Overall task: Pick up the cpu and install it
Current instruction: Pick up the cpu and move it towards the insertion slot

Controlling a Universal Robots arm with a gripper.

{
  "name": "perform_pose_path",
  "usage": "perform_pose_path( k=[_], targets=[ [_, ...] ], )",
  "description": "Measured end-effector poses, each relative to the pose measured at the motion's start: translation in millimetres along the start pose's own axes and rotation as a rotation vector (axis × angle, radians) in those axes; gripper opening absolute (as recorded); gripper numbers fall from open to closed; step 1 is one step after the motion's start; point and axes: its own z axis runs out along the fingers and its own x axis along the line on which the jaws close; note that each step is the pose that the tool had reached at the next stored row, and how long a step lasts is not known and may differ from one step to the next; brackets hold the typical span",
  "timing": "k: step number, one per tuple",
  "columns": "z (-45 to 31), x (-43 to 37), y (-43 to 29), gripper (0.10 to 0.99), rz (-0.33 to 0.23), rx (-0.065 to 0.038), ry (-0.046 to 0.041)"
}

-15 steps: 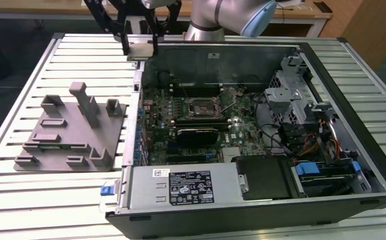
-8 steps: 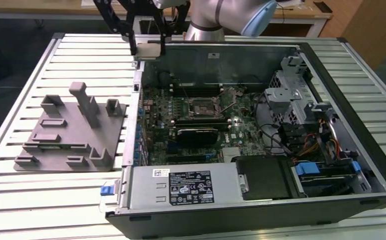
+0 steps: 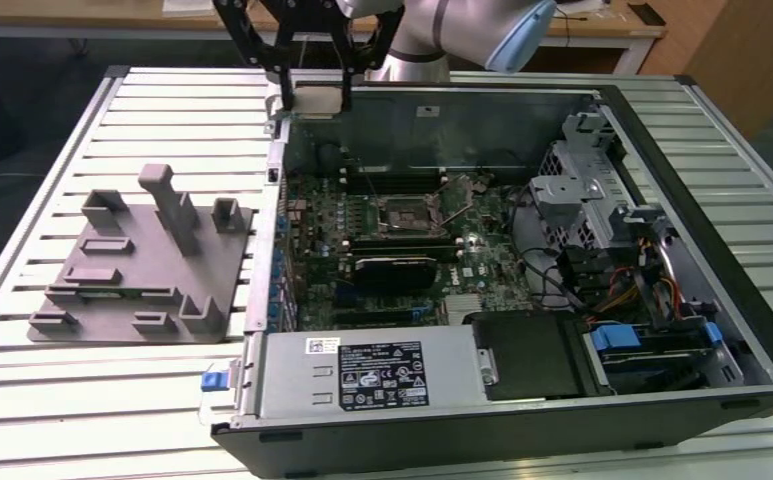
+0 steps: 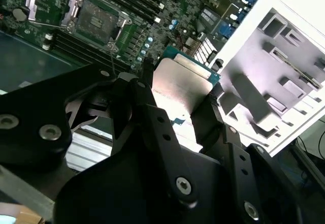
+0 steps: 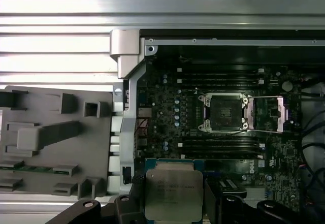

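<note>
One chip is in hand, so the pick-up looks done and the carry toward the board is the step under way.

In the exterior view the gripper [image 3: 315, 104] hangs over the far corner of the open computer case [image 3: 746, 300], on the exterior view's left. It is closed part-way on the cpu [image 3: 319, 98], which is clear of everything below. The socket [image 3: 406, 213] sits lower down on the motherboard, well apart from the chip. The grey fixture plate [image 3: 146, 270] lies outside the case on the slatted table [image 3: 39, 400].

In the second wrist view the two black fingers [image 4: 152, 117] clamp opposite edges of the cpu [image 4: 183, 89], its silver top facing the camera (no gap is visible at either side). The socket [image 4: 96, 13] lies beyond, off to one side of the chip.

In the first wrist view the cpu [image 5: 172, 193] sits level between the jaws, with the socket [image 5: 223, 112] bare and its metal frame [image 5: 266, 113] apparently swung aside.

By my reading, installing calls for bringing the chip squarely over that socket, edges parallel and orientation matched, then a gentle, flat descent, since a tilt could damage the contacts.
</note>
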Motion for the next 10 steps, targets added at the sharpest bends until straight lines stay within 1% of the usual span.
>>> perform_pose_path(
  k=[5, 10],
  targets=[
    [-0.2, -12.3, 0.1, 0.549, 0.000, 0.000, 0.0000],
    [-0.4, -26.7, 0.3, 0.549, 0.000, 0.000, -0.0001]
  ],
)
